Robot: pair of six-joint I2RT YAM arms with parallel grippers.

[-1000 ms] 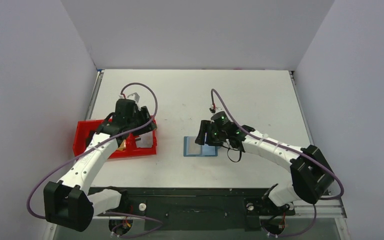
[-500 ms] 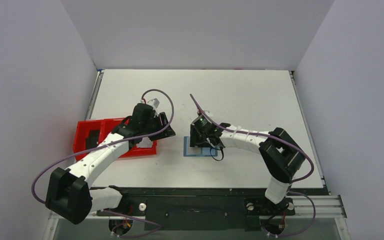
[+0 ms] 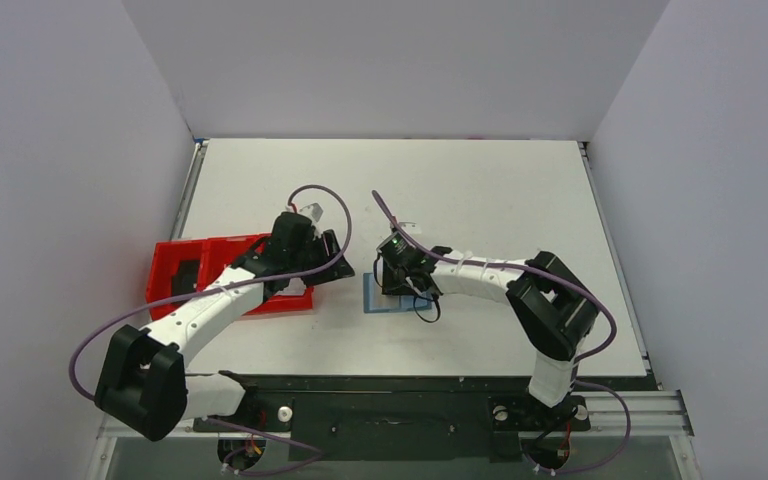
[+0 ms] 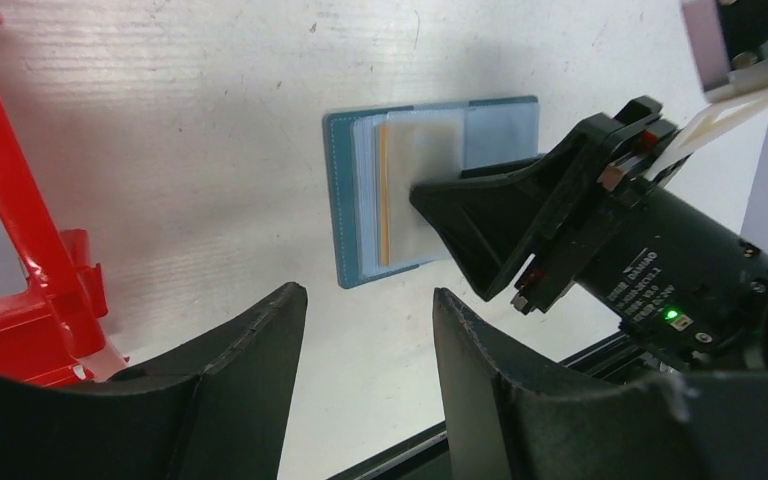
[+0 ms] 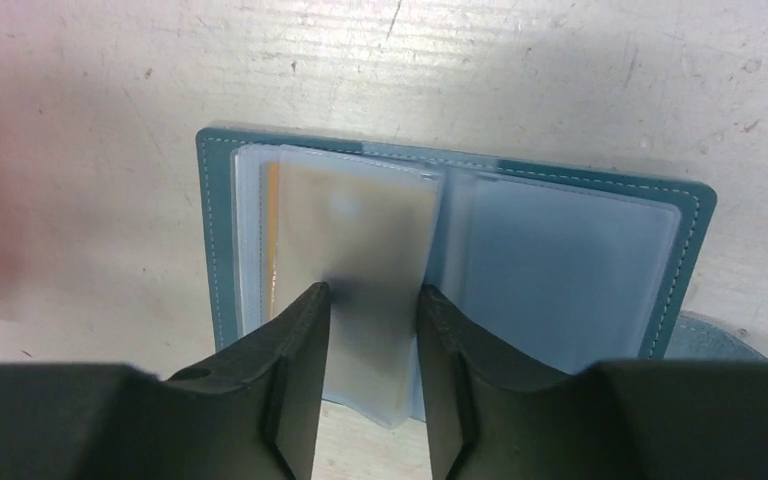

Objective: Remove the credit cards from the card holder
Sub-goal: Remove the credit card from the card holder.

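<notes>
One blue card holder point(image 5: 215, 230) lies open on the table point(image 5: 560, 80) near one red tray point(image 4: 20, 240), one tan card point(image 5: 350, 230) showing through its clear sleeve; since a second ago the right gripper point(image 5: 372, 300) has come onto that sleeve, jaws narrowed yet parted, and the left gripper point(image 4: 368, 298), released and empty, has swung off the tray.

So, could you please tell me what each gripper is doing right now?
Left gripper: open, holding nothing.
Right gripper: partly closed over the card holder; whether it grips anything cannot be told.

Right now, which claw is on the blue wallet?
The right gripper: it is down on the open card holder, while the left gripper hovers beside it, open.
</notes>
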